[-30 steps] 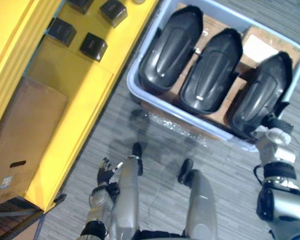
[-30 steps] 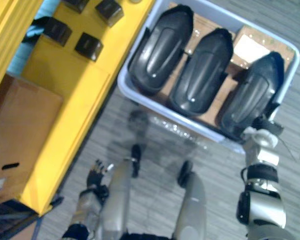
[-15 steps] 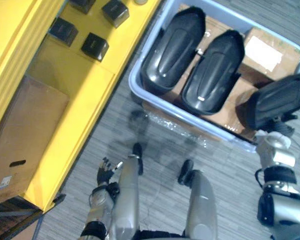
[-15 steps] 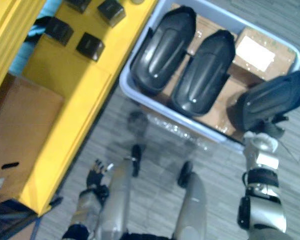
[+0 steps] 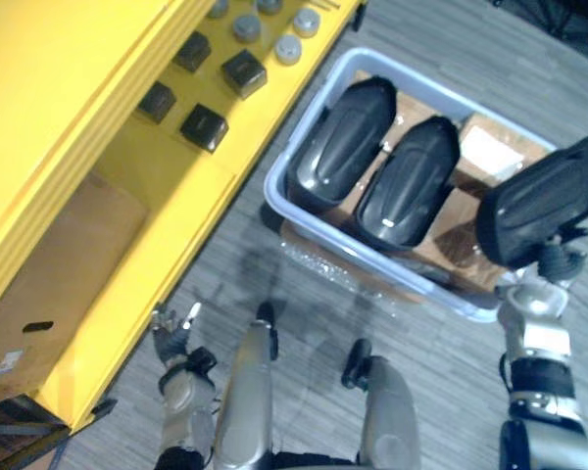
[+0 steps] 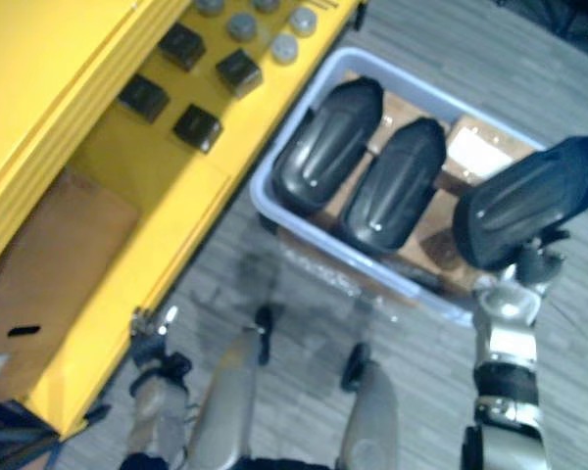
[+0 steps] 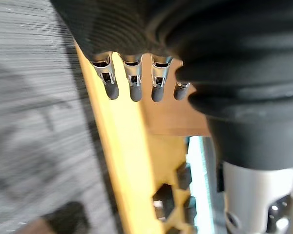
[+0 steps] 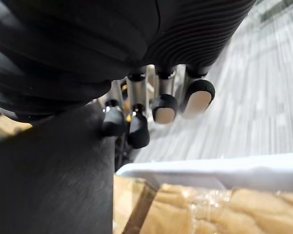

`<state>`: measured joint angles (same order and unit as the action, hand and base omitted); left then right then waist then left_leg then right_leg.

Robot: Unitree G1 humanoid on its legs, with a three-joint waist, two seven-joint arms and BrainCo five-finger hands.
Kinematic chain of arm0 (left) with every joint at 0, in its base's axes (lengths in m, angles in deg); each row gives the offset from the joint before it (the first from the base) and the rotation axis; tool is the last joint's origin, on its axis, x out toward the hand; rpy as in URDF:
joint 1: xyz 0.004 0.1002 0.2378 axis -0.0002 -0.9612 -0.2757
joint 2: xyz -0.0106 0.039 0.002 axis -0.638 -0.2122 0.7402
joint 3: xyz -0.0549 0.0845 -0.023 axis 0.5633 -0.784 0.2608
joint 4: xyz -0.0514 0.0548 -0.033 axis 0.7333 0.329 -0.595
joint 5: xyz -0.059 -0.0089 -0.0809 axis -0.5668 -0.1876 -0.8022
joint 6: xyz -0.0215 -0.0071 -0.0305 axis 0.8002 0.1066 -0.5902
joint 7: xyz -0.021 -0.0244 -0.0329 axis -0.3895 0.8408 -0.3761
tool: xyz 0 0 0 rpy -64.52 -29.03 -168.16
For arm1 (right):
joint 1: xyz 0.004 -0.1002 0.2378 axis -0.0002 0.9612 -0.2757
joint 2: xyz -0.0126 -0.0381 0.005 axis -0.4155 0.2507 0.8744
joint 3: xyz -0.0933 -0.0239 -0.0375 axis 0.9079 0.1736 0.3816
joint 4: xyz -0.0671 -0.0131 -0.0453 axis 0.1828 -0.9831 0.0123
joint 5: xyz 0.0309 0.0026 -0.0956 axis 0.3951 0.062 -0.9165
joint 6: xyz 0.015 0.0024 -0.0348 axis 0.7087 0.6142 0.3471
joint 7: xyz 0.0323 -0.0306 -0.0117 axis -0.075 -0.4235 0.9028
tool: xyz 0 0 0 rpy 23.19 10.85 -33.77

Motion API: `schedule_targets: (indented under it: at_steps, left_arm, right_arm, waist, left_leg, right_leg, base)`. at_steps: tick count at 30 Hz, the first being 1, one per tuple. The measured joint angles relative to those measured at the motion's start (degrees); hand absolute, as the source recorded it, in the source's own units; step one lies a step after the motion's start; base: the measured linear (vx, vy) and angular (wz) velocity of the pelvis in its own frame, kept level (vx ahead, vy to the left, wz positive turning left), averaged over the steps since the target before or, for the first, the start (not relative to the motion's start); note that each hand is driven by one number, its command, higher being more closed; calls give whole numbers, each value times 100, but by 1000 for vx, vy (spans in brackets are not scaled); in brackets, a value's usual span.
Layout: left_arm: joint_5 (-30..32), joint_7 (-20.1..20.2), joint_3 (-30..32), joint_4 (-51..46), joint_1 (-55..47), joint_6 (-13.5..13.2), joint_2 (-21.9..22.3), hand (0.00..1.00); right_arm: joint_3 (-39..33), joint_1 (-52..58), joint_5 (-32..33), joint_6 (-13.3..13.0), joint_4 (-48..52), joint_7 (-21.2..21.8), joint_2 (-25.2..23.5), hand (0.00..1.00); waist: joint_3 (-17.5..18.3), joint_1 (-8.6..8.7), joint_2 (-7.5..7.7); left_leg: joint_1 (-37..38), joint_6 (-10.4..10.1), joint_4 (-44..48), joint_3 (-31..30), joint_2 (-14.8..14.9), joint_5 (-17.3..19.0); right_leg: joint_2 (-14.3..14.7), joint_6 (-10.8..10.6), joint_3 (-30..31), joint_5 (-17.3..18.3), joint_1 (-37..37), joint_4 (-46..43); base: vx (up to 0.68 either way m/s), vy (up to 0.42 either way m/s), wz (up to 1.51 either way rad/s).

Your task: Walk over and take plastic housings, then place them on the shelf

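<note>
A black plastic housing (image 5: 539, 201) hangs tilted above the right end of the pale blue bin (image 5: 292, 210), clear of its rim. My right hand (image 5: 561, 264) is shut on the housing's lower end; in the right wrist view its curled fingers (image 8: 136, 130) press against the dark shell (image 8: 49, 170). Two more black housings (image 5: 341, 142) (image 5: 408, 181) lie side by side in the bin on brown cardboard. My left hand (image 5: 172, 340) hangs open and holds nothing beside the yellow shelf (image 5: 167, 196), with its fingers (image 7: 132, 84) straight.
The yellow shelf runs along the left, with small black boxes (image 5: 204, 125) and grey discs (image 5: 289, 47) on it. A cardboard box (image 5: 49, 264) sits on its near part. Grey carpet lies between shelf and bin.
My right hand has lifted the rightmost housing out of the bin and tilted it up. The camera has shifted, so more of the shelf shows. The left hand has risen by the shelf.
</note>
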<state>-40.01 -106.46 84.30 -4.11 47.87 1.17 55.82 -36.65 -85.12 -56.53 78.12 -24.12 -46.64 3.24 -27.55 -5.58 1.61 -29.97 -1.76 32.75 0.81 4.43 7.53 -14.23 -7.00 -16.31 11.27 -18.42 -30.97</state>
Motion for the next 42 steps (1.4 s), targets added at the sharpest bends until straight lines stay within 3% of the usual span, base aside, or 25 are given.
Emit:
schedule_targets:
  at_steps: [3,8,14,18,22,25,29,36,42]
  left_arm:
    - [705,-261,-31,-711,-128,34,-143,0]
    - [1629,-198,-20,-2104,-241,305,-374,0]
    - [2764,963,-415,-2512,248,1173,-1107,0]
    - [2761,1728,-715,-2510,858,1627,-1733,0]
    - [2605,2321,-1192,-2134,1671,2160,-2127,0]
    - [1928,2597,-1416,-1572,2217,2633,-2137,0]
    - [1216,2682,-1656,-893,2616,3071,-2135,0]
    - [240,2489,-1900,88,3220,3420,-2103,0]
    - [-761,2330,-2010,579,3503,3566,-2066,0]
  right_arm:
    - [2,106,-429,40,-62,-20,-5,100]
    - [-51,363,-1255,78,222,37,21,100]
    - [-3,339,-2447,56,704,684,449,100]
    - [259,176,-2809,-82,715,1136,857,100]
    - [893,-148,-3075,-506,712,1503,1148,100]
    - [1336,-466,-3198,-823,709,1656,1262,100]
    - [1580,-755,-3329,-1169,705,1681,1265,100]
    - [2161,-1261,-3515,-1643,676,1765,1265,100]
    - [2278,-1332,-3557,-1776,567,1763,1250,100]
  waist:
    - [-12,5,66]
    - [21,43,117]
    - [125,184,171]
    - [233,295,235]
    - [380,352,233]
    - [384,455,231]
    - [384,490,231]
    - [384,485,231]
    - [384,475,231]
  left_leg:
    - [400,-43,-356,-13,-36,-94]
    - [857,-102,-739,-29,-56,-181]
    - [1238,-106,-1025,152,-21,-195]
    - [1404,-98,-1138,286,20,-201]
    - [1495,-79,-1278,479,87,-251]
    - [1499,-77,-1327,489,98,-313]
    - [1500,-74,-1411,524,99,-395]
    - [1500,-70,-1419,594,104,-427]
    - [1483,-69,-1419,593,100,-432]
  right_leg:
    - [30,-12,-95,-66,410,336]
    - [88,5,-254,-149,911,781]
    - [168,-43,-209,-377,1305,1326]
    - [233,-49,-102,-510,1459,1600]
    - [312,-29,88,-725,1459,1877]
    - [338,-12,97,-797,1460,1931]
    - [352,13,108,-858,1441,1966]
    - [385,25,230,-951,1406,2026]
    - [385,24,233,-953,1388,2022]
  base:
    - [82,-31,10]
    - [78,-32,5]
    - [70,3,-11]
    - [25,5,-17]
    - [-11,8,-26]
    - [-44,5,-7]
    - [-44,3,0]
    - [-42,16,-6]
    - [0,0,0]
